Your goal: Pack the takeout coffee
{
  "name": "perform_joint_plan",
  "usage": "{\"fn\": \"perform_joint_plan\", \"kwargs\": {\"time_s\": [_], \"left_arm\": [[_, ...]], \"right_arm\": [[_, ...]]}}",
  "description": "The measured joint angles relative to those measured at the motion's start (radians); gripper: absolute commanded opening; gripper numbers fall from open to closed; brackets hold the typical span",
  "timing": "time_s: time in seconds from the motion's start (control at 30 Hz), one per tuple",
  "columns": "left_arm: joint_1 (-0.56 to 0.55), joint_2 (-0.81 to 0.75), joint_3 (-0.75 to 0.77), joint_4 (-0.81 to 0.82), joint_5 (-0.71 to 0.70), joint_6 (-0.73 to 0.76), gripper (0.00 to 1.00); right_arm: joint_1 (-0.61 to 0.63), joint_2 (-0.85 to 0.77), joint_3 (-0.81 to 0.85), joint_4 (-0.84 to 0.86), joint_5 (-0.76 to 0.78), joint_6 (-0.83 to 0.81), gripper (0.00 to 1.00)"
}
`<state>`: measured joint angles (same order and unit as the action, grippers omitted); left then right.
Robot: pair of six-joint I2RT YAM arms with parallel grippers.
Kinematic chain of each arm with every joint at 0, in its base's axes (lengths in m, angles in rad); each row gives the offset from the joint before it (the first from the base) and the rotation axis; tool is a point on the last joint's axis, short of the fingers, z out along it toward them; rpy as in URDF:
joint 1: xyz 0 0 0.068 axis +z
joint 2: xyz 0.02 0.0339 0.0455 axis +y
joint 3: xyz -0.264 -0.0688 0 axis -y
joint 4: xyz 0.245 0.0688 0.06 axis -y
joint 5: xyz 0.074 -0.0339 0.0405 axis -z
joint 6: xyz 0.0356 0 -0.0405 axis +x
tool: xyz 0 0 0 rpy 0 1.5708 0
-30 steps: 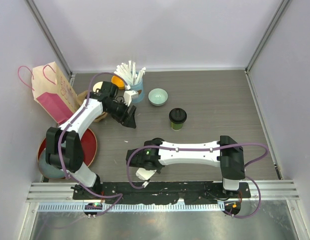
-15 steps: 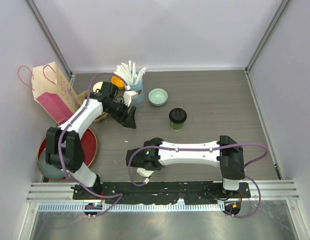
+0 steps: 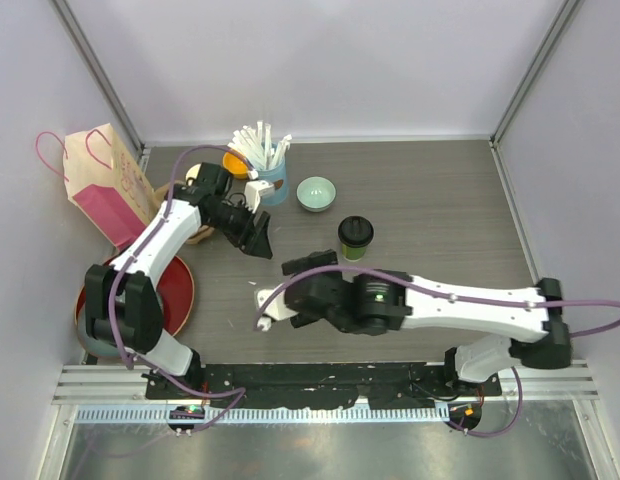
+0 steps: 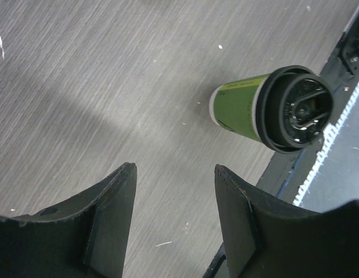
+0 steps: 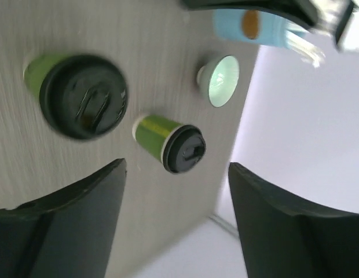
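Upright on the grey wood-grain desk (image 3: 440,200): one small dark-green paper coffee cup with a round black plastic lid (image 3: 355,238) at mid-desk, a second lidded green cup (image 5: 81,95) below the right claw (image 5: 178,168). With both that and the left claw (image 4: 175,169) spread apart, clasping nothing. Looks light, thin-walled, easily crushed; calls for a gentle hold around the green wall just under the lid, kept level against spills.

right arm (image 3: 460,305) barring front, free tabletop (image 3: 440,200) beyond cup (image 3: 355,238)

Bowl (image 3: 316,193) behind cup (image 3: 355,238); straw cup (image 3: 271,182) left of bowl.
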<state>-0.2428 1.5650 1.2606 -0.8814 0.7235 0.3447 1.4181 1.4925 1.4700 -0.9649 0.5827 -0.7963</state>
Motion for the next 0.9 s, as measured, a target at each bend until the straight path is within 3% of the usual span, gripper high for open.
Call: {"fn": "perform_joint_plan", "kwargs": {"time_s": [0.1, 0.23, 0.33, 0.4, 0.63, 0.9], "left_arm": [[0.000, -0.038, 0.000, 0.002, 0.030, -0.039, 0.59], [-0.007, -0.114, -0.013, 0.060, 0.060, -0.142, 0.56], [-0.029, -0.166, -0.026, 0.102, 0.074, -0.214, 0.52], [-0.055, -0.172, -0.031, 0.119, 0.085, -0.243, 0.50], [-0.153, -0.151, -0.089, 0.128, 0.082, -0.268, 0.49], [-0.204, -0.131, -0.114, 0.128, 0.075, -0.270, 0.46]], "right_arm": [[-0.031, -0.136, -0.103, 0.206, 0.034, 0.296, 0.68], [-0.216, -0.267, -0.244, 0.379, 0.000, 0.852, 0.67], [-0.340, -0.338, -0.410, 0.437, -0.050, 1.192, 0.62], [-0.357, -0.364, -0.508, 0.443, -0.093, 1.360, 0.59], [-0.375, -0.423, -0.631, 0.504, -0.233, 1.653, 0.52], [-0.401, -0.428, -0.719, 0.595, -0.337, 1.803, 0.40]]}}
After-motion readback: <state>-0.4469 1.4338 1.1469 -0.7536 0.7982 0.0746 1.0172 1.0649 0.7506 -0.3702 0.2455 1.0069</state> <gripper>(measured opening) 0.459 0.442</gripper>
